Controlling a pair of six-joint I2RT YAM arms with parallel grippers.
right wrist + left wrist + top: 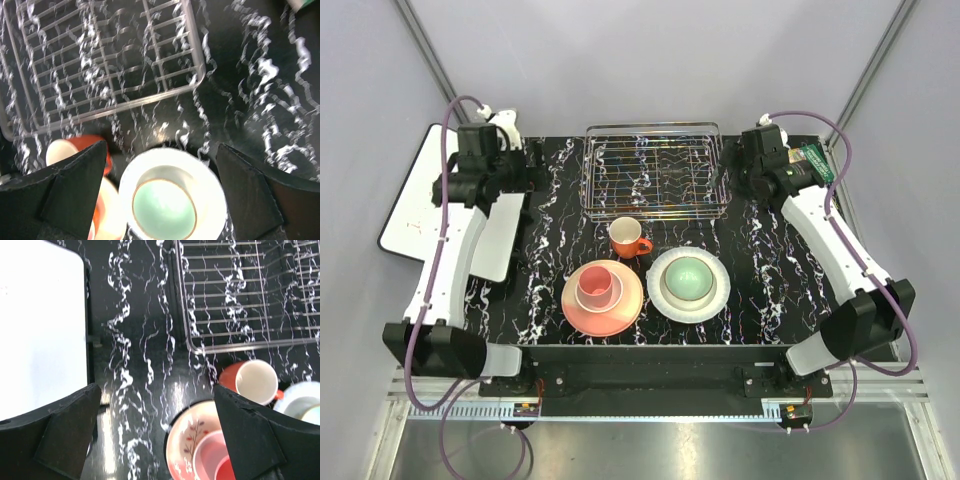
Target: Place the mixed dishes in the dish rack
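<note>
The dish rack [655,172] stands at the back middle of the table and holds nothing; it also shows in the left wrist view [245,300] and the right wrist view [100,65]. The orange mug [626,237] stands upright just in front of it. The pink cup [597,286] sits on the pink plate [620,310] with the sprig motif [192,432]. The pale green bowl [687,277] sits on the white plate [715,298]. I cannot pick out an orange-and-white bowl. My left gripper [520,172] and right gripper [752,172] hover open and empty on either side of the rack.
A whiteboard [420,195] lies at the table's left edge, under the left arm. A green-covered book [817,160] lies at the back right corner. The table top is black marble pattern [770,270].
</note>
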